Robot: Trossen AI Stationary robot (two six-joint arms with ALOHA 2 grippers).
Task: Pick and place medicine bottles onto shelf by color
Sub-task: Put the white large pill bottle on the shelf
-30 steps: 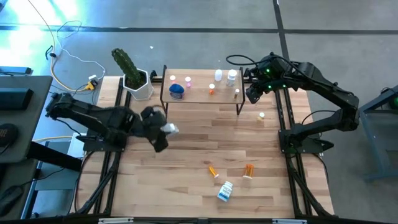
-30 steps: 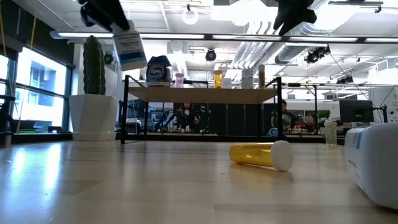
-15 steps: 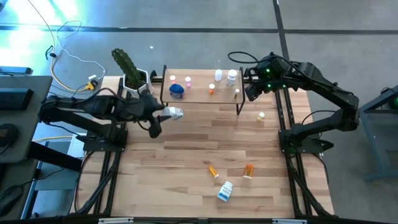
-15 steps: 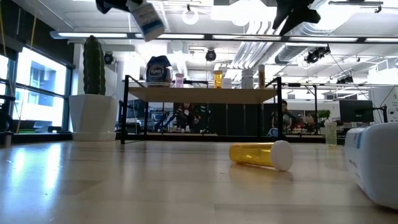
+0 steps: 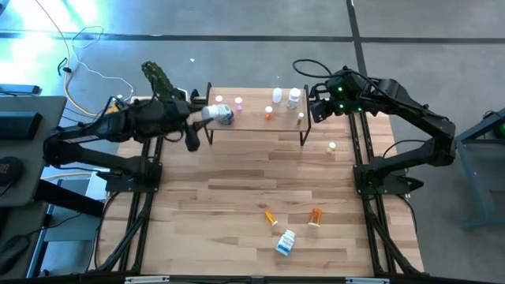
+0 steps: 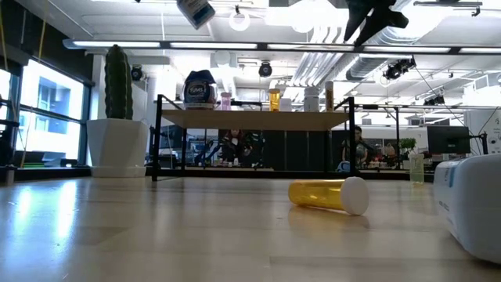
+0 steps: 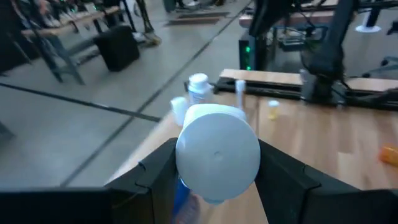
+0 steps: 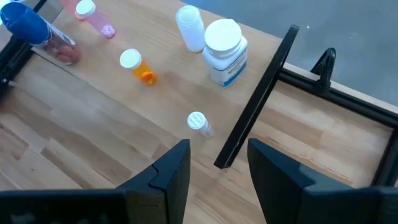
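My left gripper [image 5: 207, 114] is shut on a white medicine bottle with a blue label [image 5: 213, 113], held high over the shelf's [image 5: 256, 122] left end; the low view shows this bottle [image 6: 195, 11] tilted near the ceiling line. On the shelf stand a blue-capped bottle [image 5: 226, 113], a pink one [image 5: 238, 102], an orange one [image 5: 269, 115] and white ones [image 5: 294, 97]. My right gripper [image 8: 217, 171] hovers open above the shelf's right end, with nothing between its fingers. My left gripper pinches the white bottle between its two fingers, one finger [image 7: 155, 171] on each side of its body. The bottle's round white end [image 7: 217, 152] faces back toward the wrist. The fingers come nearly level from the table's left. The bottle is lifted clear and tilted.
On the table lie two orange bottles [image 5: 271, 216] [image 5: 316, 215], a white bottle with blue print [image 5: 286, 242] and a small vial [image 5: 331, 147] right of the shelf. A cactus pot [image 5: 158, 79] stands left of the shelf, partly behind my left arm.
My left gripper has risen and swung toward the table's far edge, from mid-table to the shelf's left end, carrying the white bottle. The wrist has turned, so the bottle has tipped from hanging to nearly level.
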